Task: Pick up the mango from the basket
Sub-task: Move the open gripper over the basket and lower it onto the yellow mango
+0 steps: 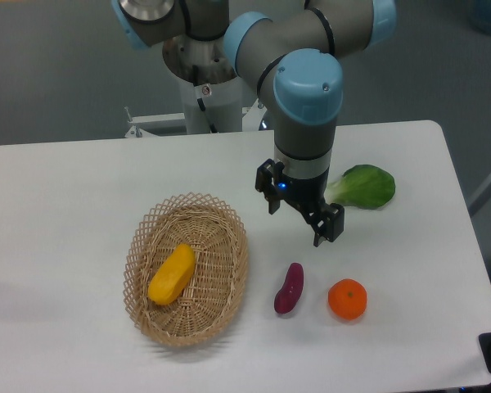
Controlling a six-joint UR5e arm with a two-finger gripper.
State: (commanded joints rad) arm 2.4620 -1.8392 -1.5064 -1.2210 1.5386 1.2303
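Note:
The mango [172, 274] is a yellow-orange oblong fruit lying slantwise inside the tan wicker basket [222, 217] at the table's front left. My gripper [299, 218] hangs over the table to the right of the basket, above and behind the purple sweet potato. Its two black fingers [329, 225] stand apart with nothing between them. The gripper is well clear of the mango and of the basket's rim.
A purple sweet potato [289, 288] and a round orange [347, 299] lie right of the basket. A green leafy vegetable [365, 187] lies behind the gripper to the right. The arm's base [203, 90] stands at the table's far edge.

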